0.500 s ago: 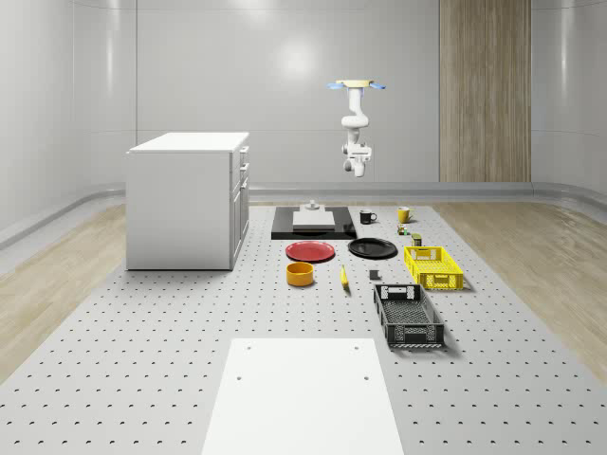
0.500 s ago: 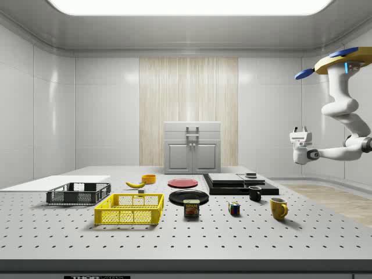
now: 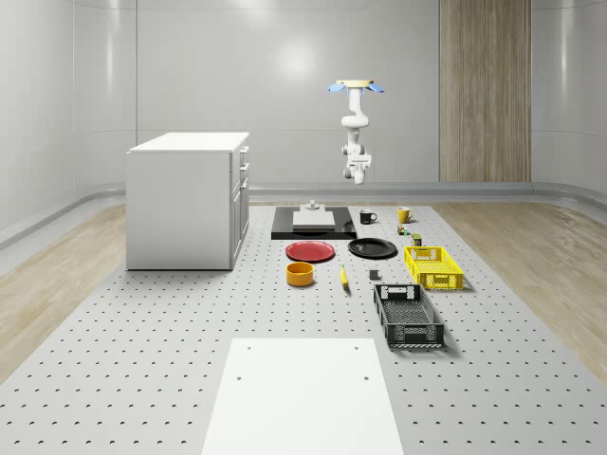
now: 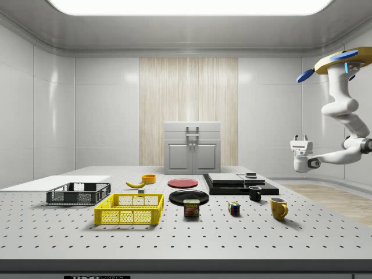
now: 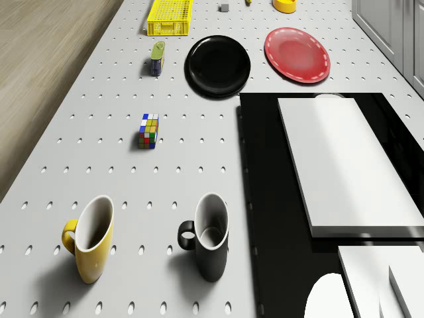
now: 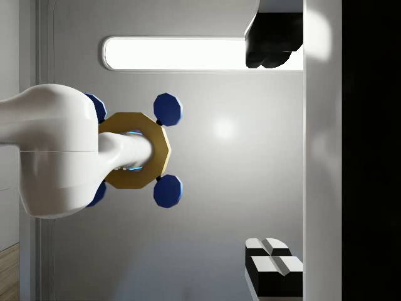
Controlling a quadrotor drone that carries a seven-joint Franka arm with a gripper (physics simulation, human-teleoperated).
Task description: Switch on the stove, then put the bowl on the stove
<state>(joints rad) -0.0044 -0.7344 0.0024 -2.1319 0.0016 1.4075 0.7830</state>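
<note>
Lowered slightly since before, pincer (image 4: 300, 138) hangs with fingers parted beyond the stove (image 4: 235, 183); can (image 4: 192, 208) reads "SPAM".

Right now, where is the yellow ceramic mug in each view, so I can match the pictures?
Whole-scene view: yellow mug far back, right of the black mug.
Side view: yellow mug nearer the camera, right of the black mug.
Drone view: yellow mug beside the black mug.
Shared landmark: the black mug.

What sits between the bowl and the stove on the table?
The red plate lies flat between the orange bowl and the black stove; carried above it, nothing else visible blocks the way. The drone hovers beyond the stove, hand high above the table.
</note>
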